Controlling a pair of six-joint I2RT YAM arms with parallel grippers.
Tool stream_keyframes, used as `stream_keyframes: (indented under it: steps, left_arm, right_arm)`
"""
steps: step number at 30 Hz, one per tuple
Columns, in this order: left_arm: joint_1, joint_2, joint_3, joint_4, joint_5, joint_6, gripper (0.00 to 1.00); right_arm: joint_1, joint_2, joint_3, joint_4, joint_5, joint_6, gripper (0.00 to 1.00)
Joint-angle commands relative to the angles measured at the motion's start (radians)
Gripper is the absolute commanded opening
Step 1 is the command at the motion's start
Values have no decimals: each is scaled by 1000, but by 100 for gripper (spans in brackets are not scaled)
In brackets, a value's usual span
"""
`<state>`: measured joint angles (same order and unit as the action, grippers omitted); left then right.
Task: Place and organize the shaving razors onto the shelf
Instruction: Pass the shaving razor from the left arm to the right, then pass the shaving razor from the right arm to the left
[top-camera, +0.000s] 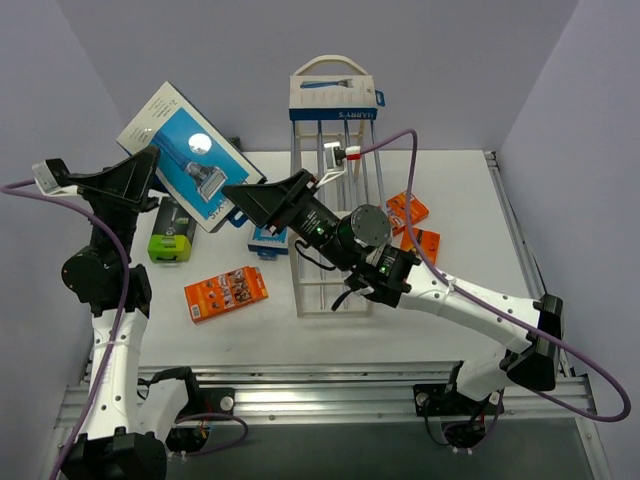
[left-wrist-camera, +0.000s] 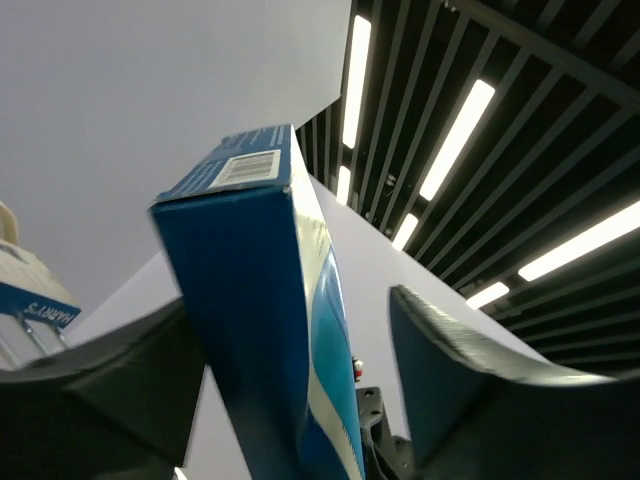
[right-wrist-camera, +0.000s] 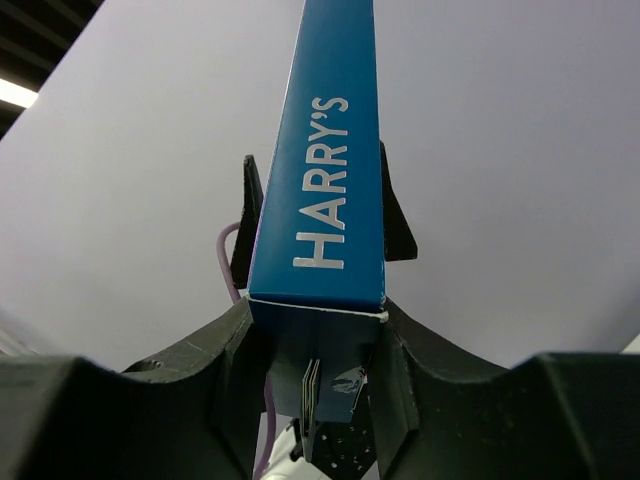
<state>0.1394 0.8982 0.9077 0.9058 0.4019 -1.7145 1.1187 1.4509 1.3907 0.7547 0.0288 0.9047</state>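
Observation:
A large blue-and-white HARRY'S razor box (top-camera: 185, 152) hangs tilted in the air at the left, between both arms. My right gripper (top-camera: 240, 200) is shut on its lower right end; in the right wrist view both jaws (right-wrist-camera: 315, 305) press the box's (right-wrist-camera: 325, 180) broad faces. My left gripper (top-camera: 152, 178) stands open around the box's left end; in the left wrist view the box (left-wrist-camera: 250, 300) leans by one finger and the other finger (left-wrist-camera: 450, 350) is clear of it. The cream shelf (top-camera: 335, 215) stands at mid-table with another HARRY'S box (top-camera: 333, 98) on top.
On the table lie a black-and-green box (top-camera: 172, 232), an orange box (top-camera: 226, 293), a small blue box (top-camera: 268, 240) under my right gripper, and two orange boxes (top-camera: 408, 210) (top-camera: 420, 243) right of the shelf. A purple cable (top-camera: 400, 150) arcs over the shelf.

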Motion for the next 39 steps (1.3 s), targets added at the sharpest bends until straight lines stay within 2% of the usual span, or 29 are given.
stream_keyframes:
  steps: [1,2,5,13,18,22,26,28,34,39]
  left_arm:
    - [-3,-30,-21,70,44,20,83]
    - [-1,-33,-32,73,45,19,89]
    - [0,-39,-44,71,45,21,92]
    - [9,-41,-47,47,69,24,93]
    - [16,-61,-52,-39,87,49,93]
    - [16,-71,-21,-123,129,105,93]
    - [17,-76,68,-313,198,260,93]
    - [17,-93,83,-358,207,317,93]
    - [22,-78,163,-395,282,496,97]
    - [22,-13,224,-375,363,507,96]
  right_arm:
    - [6,-58,27,48,55,-58,0]
    - [4,-81,22,38,78,-73,0]
    - [-10,-115,18,-15,97,-101,0]
    - [-14,-162,44,-89,120,-184,0]
    - [-16,-193,54,-136,141,-240,0]
    - [-16,-213,63,-176,148,-283,0]
    - [-16,-251,83,-265,148,-326,0]
    - [-19,-271,88,-294,152,-355,0]
    - [-62,-322,149,-434,56,-400,0]
    - [-99,-319,186,-517,-19,-406,0]
